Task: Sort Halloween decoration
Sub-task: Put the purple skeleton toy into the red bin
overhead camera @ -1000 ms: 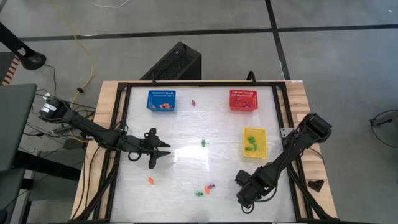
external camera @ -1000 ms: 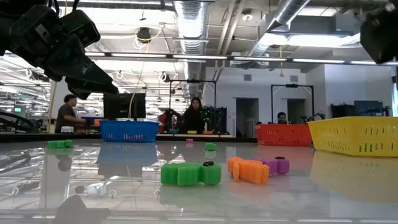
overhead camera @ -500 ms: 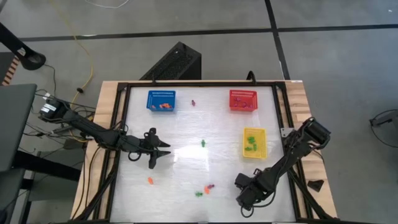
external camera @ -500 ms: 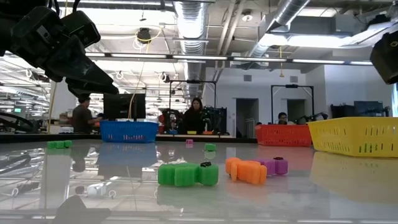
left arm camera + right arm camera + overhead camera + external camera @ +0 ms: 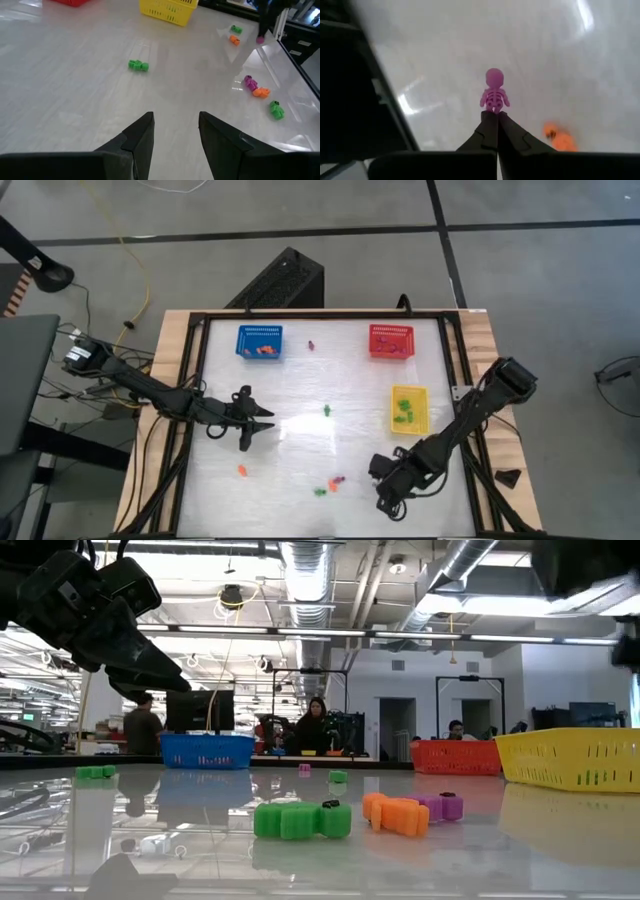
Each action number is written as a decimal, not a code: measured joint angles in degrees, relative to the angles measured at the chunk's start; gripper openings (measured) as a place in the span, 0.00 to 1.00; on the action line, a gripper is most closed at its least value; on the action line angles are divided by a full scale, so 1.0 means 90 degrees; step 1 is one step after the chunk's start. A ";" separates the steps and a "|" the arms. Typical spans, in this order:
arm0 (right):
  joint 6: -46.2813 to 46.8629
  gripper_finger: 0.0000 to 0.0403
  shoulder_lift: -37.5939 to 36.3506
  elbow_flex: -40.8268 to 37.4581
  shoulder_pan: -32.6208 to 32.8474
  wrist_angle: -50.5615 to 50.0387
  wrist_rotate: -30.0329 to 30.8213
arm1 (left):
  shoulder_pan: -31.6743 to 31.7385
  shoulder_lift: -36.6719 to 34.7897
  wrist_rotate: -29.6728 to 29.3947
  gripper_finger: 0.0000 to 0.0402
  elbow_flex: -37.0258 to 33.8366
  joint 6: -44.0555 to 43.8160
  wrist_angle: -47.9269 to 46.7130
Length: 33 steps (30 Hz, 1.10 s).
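- Only our right wrist view shows the right gripper (image 5: 496, 116) with fingers pressed together, pinching a purple skeleton (image 5: 494, 93) by its legs; an orange trinket (image 5: 558, 138) lies near.
- From above, our left gripper (image 5: 262, 423) hovers spread at the table's (image 5: 300, 395) left-middle.
- The low view shows green (image 5: 300, 819), orange and purple trinkets clustered.
- We read no writing.

Overhead, table-level and two wrist views, sharing the table (image 5: 300, 440).
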 joint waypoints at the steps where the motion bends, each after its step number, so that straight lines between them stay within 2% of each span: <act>1: -0.0191 0.05 -0.0122 0.0000 -0.0034 0.0072 0.0169 | -0.0001 0.0000 0.0000 0.36 0.0000 0.0002 -0.0012; 7: -0.1618 0.05 -0.0698 0.0010 -0.0592 0.0050 0.1230 | 0.0000 0.0000 -0.0001 0.36 0.0000 -0.0002 -0.0013; 11: -0.2694 0.05 -0.1039 0.0010 -0.1270 -0.0217 0.1556 | -0.0002 0.0000 -0.0084 0.36 0.0000 -0.0014 -0.0014; 19: -0.4663 0.05 -0.1477 0.0010 -0.3308 -0.1307 0.1775 | -0.0002 0.0000 -0.0134 0.36 0.0000 -0.0056 -0.0016; 27: -0.5956 0.05 -0.1626 0.0010 -0.5526 -0.1479 0.1849 | -0.0002 0.0000 -0.0146 0.36 0.0000 -0.0017 -0.0021; 29: -0.6010 0.05 -0.1603 0.0004 -0.5948 -0.1555 0.1607 | -0.0002 0.0000 -0.0148 0.36 0.0000 -0.0017 -0.0024; 33: -0.5865 0.11 -0.1564 -0.0246 -0.6366 -0.1299 -0.0105 | -0.0002 0.0000 -0.0125 0.36 0.0000 -0.0017 -0.0027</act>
